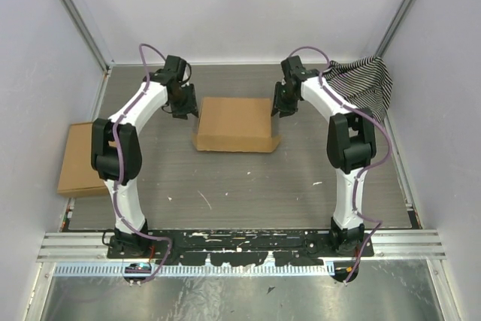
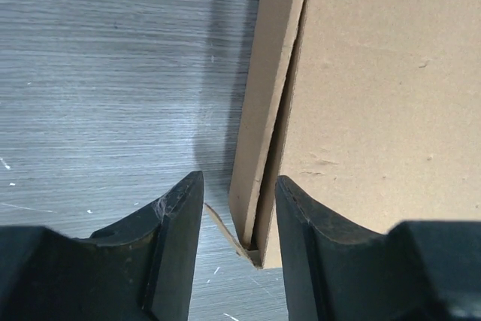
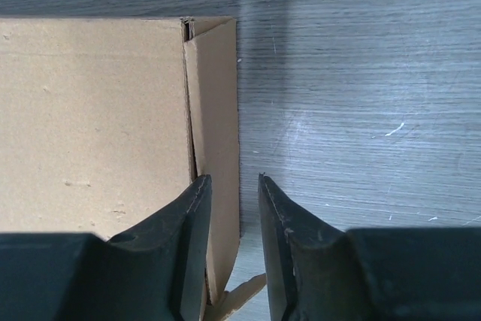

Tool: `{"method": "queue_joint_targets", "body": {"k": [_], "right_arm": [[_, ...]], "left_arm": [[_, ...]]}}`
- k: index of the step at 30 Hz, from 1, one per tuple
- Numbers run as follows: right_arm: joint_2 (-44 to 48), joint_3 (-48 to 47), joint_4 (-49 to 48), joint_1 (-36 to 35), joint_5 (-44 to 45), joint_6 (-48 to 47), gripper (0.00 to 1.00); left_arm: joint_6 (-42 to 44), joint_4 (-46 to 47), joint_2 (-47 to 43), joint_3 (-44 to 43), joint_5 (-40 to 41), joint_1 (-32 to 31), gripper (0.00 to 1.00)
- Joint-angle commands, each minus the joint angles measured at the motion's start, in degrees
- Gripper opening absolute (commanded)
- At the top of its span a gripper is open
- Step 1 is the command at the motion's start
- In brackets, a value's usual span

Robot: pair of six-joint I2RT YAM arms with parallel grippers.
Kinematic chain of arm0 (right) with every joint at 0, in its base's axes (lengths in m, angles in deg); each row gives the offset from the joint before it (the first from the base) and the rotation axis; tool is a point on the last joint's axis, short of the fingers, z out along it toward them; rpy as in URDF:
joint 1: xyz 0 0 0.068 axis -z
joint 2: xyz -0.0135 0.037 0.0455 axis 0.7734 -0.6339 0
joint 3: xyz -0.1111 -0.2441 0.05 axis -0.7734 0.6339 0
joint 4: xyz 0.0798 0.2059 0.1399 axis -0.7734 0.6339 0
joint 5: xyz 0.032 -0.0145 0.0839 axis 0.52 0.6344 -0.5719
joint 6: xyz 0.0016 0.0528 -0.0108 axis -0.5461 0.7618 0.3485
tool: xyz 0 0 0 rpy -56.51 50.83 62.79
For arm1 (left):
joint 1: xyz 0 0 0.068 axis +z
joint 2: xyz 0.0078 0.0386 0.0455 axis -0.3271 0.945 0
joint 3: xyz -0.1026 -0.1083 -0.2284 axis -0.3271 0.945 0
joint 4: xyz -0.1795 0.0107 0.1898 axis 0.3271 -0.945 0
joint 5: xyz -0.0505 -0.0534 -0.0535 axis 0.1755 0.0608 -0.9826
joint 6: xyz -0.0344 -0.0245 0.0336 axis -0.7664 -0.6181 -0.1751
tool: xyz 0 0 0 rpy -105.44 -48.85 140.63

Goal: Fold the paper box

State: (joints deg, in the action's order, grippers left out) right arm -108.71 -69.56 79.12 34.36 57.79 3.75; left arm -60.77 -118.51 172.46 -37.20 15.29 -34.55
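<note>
The paper box (image 1: 234, 124) lies in the middle of the table, brown, its lid panel closed flat and a front flap spread toward me. My left gripper (image 1: 185, 107) is at its left edge. In the left wrist view it (image 2: 239, 189) is open, and the box's raised left side flap (image 2: 263, 110) stands between the jaws without being squeezed. My right gripper (image 1: 282, 103) is at the right edge. In the right wrist view it (image 3: 233, 186) is open around the right side flap (image 3: 216, 95), with a gap to the right finger.
A narrower flat brown cardboard piece (image 1: 83, 159) lies at the table's left edge. A black-and-white striped cloth (image 1: 366, 84) hangs in the back right corner. Walls close in on the left, back and right.
</note>
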Motion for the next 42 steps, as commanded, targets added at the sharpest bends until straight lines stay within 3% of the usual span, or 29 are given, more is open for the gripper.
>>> {"method": "queue_joint_targets", "body": {"k": [1, 6, 9, 10, 11, 12, 14, 16, 18, 21, 28, 33, 42], "right_arm": [[5.4, 0.1, -1.9, -0.5, 3.6, -1.7, 0.38], [9.6, 3.9, -4.6, -0.3, 2.9, -1.8, 0.45], [14.8, 9.1, -9.0, 1.0, -2.6, 0.1, 0.57], [16.7, 11.6, -11.3, 1.4, -5.1, 0.4, 0.69], [18.5, 14.0, -13.6, 1.8, -7.7, 1.4, 0.91], [20.2, 17.6, -15.5, 2.3, -10.3, 2.5, 0.99], [22.8, 23.3, -20.0, 3.1, -19.8, 2.2, 1.0], [25.5, 28.0, -24.1, 3.3, -22.5, 2.4, 1.0], [27.7, 30.7, -28.1, 3.0, -19.5, 3.2, 1.0], [24.6, 26.1, -25.3, 2.1, -14.4, 1.8, 0.96], [11.0, 12.9, -13.7, -1.1, -4.1, -0.7, 0.79], [6.3, 12.3, -10.1, -2.7, 0.2, -0.9, 0.74], [6.9, 13.5, -8.4, -3.7, 5.2, -0.5, 0.73]], "left_arm": [[-0.4, -4.6, -2.9, -0.9, 3.2, -0.1, 0.51], [-0.7, -5.1, -6.7, 3.7, 3.4, 0.0, 0.51], [-0.5, -1.5, -11.4, 9.1, 2.8, 0.0, 0.53], [-0.3, 0.8, -13.4, 11.2, 2.1, 0.1, 0.54], [-0.1, 3.4, -15.6, 13.6, 1.4, 0.1, 0.55], [0.3, 6.8, -17.8, 16.6, 0.0, 0.1, 0.58], [-0.6, 14.6, -22.0, 23.1, -2.5, 0.3, 0.66], [-2.4, 22.1, -25.4, 28.1, -3.7, 0.8, 0.71], [-4.2, 27.2, -27.1, 31.5, -5.1, 0.9, 0.75], [-5.2, 29.0, -24.3, 30.6, -5.8, 0.8, 0.77], [-0.5, 16.4, -8.9, 14.7, -5.0, -0.5, 0.71], [7.8, 5.0, -1.4, 5.8, 3.5, -5.8, 0.69], [8.3, 1.6, -1.9, 7.4, 7.4, -7.7, 0.68]]}}
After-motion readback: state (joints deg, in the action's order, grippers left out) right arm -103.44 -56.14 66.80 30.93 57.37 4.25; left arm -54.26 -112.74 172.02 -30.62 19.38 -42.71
